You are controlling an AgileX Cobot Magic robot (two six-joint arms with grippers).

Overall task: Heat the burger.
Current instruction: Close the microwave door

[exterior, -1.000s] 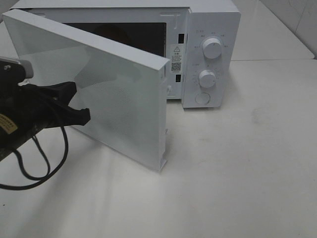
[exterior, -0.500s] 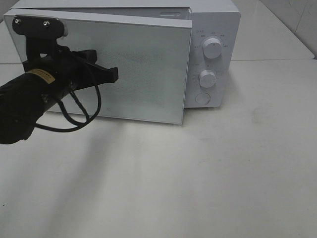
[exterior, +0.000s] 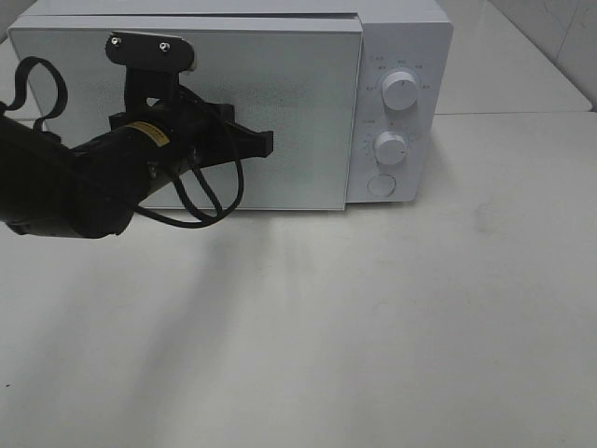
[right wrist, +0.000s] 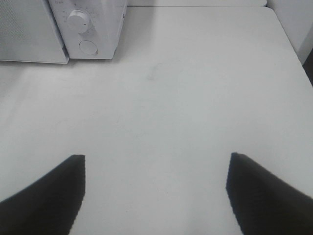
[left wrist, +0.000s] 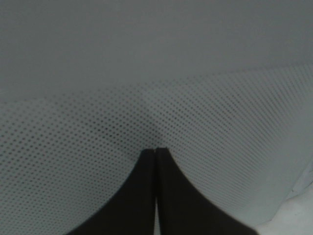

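Note:
The burger is out of view; the white microwave (exterior: 396,56) stands at the back of the table with its door (exterior: 298,112) almost shut. My left gripper (exterior: 265,144) is shut and empty, its tips pressed against the dotted door front. The left wrist view shows the two black fingers (left wrist: 146,186) closed together against the door (left wrist: 156,73). My right gripper (right wrist: 155,161) is open and empty over the bare table, out of the high view. The microwave also shows in the right wrist view (right wrist: 93,19).
Two round dials (exterior: 399,91) and a round button (exterior: 381,185) sit on the microwave's control panel at the right. The white table (exterior: 373,327) stretches in front of the microwave. The left arm's black cable (exterior: 201,210) hangs by the door.
The microwave door has swung from wide open to almost shut, pushed by my left gripper, which moved right and toward the microwave.

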